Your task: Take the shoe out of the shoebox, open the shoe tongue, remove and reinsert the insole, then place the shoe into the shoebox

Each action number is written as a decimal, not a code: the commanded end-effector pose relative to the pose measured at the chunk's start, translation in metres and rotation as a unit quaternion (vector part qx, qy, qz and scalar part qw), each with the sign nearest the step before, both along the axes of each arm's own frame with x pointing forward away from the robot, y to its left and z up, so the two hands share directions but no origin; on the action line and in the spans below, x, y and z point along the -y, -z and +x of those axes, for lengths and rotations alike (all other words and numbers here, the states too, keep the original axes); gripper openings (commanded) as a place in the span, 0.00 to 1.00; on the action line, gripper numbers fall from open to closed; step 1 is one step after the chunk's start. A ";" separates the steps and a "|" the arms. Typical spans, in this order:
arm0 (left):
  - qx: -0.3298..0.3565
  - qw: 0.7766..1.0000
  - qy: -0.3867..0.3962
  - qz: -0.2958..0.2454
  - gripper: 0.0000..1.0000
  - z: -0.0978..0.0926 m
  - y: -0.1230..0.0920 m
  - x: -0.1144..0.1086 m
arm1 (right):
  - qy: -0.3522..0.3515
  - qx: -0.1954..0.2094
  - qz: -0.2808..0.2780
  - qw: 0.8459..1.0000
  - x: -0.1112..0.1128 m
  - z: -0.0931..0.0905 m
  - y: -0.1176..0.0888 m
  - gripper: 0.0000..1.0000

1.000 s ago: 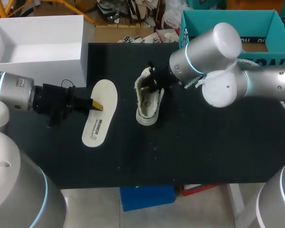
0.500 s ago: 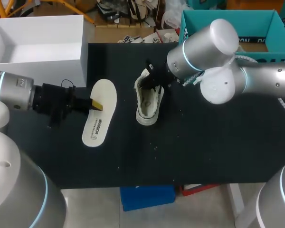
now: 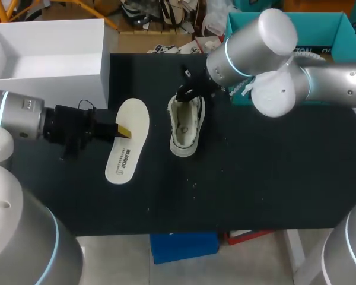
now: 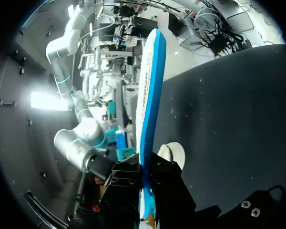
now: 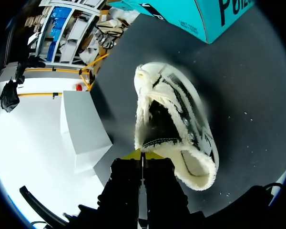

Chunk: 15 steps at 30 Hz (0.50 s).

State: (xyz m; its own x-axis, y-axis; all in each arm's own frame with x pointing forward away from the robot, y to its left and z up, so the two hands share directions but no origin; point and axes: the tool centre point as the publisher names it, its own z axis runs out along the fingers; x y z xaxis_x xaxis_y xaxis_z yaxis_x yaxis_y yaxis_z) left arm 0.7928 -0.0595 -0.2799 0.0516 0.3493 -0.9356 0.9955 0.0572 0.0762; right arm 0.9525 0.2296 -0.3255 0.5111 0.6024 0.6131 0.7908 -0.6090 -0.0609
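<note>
Black table [image 3: 255,178], insole [image 3: 128,148] in left gripper [image 3: 122,130]

tabletop [image 3: 261,178] was matte black | surface bore small pale specks [image 3: 194,184] toward the front edge | light lay soft and even across it

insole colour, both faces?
The insole is off-white on its upturned face, bright blue on the other; left wrist view shows both, edge-on.
</note>
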 end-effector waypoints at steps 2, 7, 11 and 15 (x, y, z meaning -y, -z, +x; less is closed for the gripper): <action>0.002 1.000 -0.003 -0.004 0.00 -0.002 0.001 -0.002 | 0.016 0.020 -0.039 0.999 -0.007 0.011 -0.007 0.00; 0.003 1.000 -0.006 -0.008 0.00 -0.002 0.000 -0.004 | 0.001 0.016 -0.044 0.999 -0.010 0.021 -0.008 0.00; 0.004 1.000 -0.008 -0.010 0.00 -0.001 0.000 -0.005 | -0.008 0.014 -0.048 0.999 -0.012 0.030 -0.010 0.00; 0.004 1.000 -0.009 -0.011 0.00 0.000 0.000 -0.005 | -0.019 0.011 -0.056 0.998 -0.013 0.039 -0.009 0.00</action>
